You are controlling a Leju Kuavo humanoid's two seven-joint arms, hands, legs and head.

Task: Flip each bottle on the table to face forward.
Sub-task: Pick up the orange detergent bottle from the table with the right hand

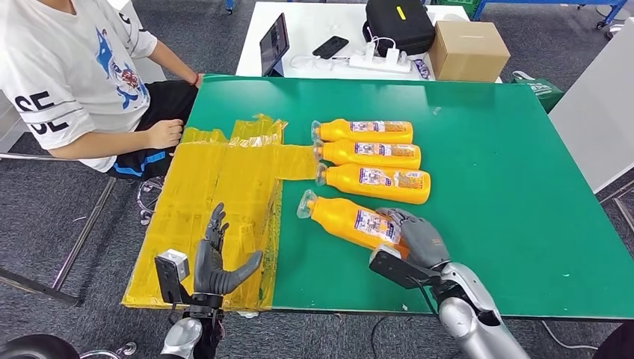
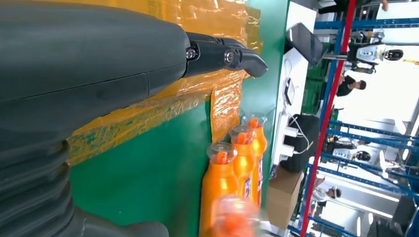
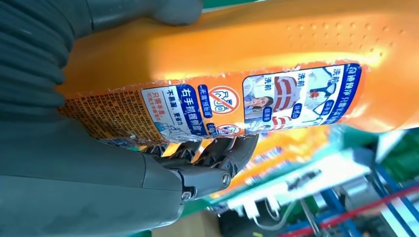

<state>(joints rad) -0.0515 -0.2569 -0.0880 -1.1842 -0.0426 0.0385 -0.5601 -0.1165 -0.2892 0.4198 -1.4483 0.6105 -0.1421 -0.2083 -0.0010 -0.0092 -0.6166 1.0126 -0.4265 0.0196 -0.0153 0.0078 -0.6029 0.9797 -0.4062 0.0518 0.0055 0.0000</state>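
Gripping the nearest bottle [image 1: 351,219] by its base, the right hand [image 1: 419,238] must likely roll it label-forward, while the left hand [image 1: 217,258] hovers open, fingers spread.

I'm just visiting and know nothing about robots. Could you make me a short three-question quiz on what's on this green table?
1. How many orange bottles lie on the green table?
2. True or false: the left hand holds a bottle.
3. Which bottle does the right hand grip? A) nearest bottle B) farthest bottle

Key: 1. Three. 2. False; it hovers over the yellow sheet, fingers apart. 3. A.
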